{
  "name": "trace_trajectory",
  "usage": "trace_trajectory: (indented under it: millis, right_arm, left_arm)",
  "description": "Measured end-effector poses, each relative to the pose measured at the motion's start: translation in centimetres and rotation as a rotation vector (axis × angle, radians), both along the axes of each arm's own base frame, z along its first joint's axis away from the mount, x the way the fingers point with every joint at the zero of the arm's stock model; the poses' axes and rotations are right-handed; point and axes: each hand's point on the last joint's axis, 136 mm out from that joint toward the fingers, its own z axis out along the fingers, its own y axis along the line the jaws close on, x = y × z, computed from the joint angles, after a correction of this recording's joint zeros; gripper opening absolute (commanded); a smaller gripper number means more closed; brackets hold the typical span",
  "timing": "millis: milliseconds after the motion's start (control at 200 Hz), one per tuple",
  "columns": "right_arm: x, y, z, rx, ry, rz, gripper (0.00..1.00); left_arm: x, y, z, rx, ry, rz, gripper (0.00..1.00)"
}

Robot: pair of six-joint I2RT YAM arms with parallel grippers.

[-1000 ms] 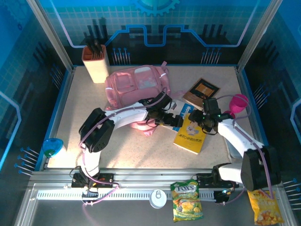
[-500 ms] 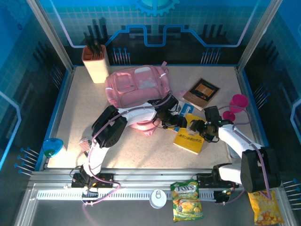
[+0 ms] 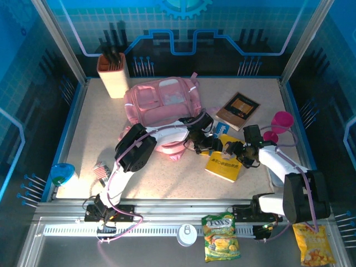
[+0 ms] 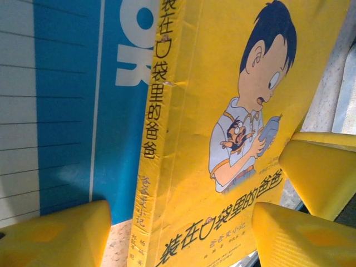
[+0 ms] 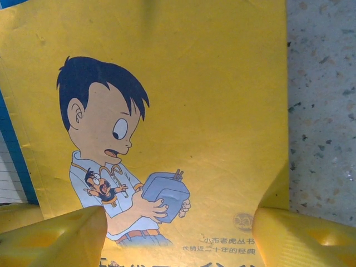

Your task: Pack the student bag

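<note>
both arms crowd the yellow book (image 3: 225, 162), which overlaps a blue notebook (image 4: 67, 111). left gripper (image 4: 181, 225) stands part-spread astride the spine, right gripper (image 5: 178, 222) wide over the cover; neither holds anything. likely faults: fingers clashing, or the notebook dragged along. the student bag (image 3: 161, 100) lies just beyond, leftward.

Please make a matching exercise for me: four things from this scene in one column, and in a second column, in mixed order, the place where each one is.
Things:
1. student bag
2. yellow book
3. brown book
4. pen holder

Places:
A. standing in the far left corner
B. far side, right of centre
C. nearest of the four to the front edge
D. far side, centre-left

Pairs: 1-D, 2-C, 3-B, 4-A
</note>
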Motion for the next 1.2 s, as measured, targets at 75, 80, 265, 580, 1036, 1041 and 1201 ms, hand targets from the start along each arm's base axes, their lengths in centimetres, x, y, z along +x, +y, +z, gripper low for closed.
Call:
trace_trajectory:
  millis: [75,80,265,580,1036,1041,1201]
  right_arm:
    - [0.0,0.0,0.0,0.005,0.003,-0.006,0.73]
    - [0.0,0.0,0.0,0.006,0.003,-0.006,0.72]
    - [0.0,-0.1,0.0,0.017,0.006,-0.017,0.72]
    - [0.4,-0.4,-0.1,0.064,0.013,-0.068,0.68]
    - [1.7,-0.1,0.0,0.111,-0.037,-0.091,0.66]
    - [1.7,-0.1,0.0,0.111,-0.037,-0.091,0.66]
    - [1.8,-0.1,0.2,0.115,-0.050,-0.092,0.66]
  left_arm:
    - [0.0,-0.3,0.0,-0.009,0.011,-0.004,0.67]
    - [0.0,-0.3,0.0,-0.010,0.011,-0.004,0.67]
    - [-0.3,-0.9,-0.1,-0.033,0.044,-0.022,0.62]
    - [-0.5,-1.1,0.5,-0.061,0.078,-0.037,0.44]
    - [-0.3,-1.6,1.1,-0.102,0.094,-0.031,0.24]
    - [-0.3,-1.6,1.1,-0.103,0.094,-0.032,0.24]
    - [-0.1,-1.8,1.4,-0.114,0.088,-0.034,0.11]
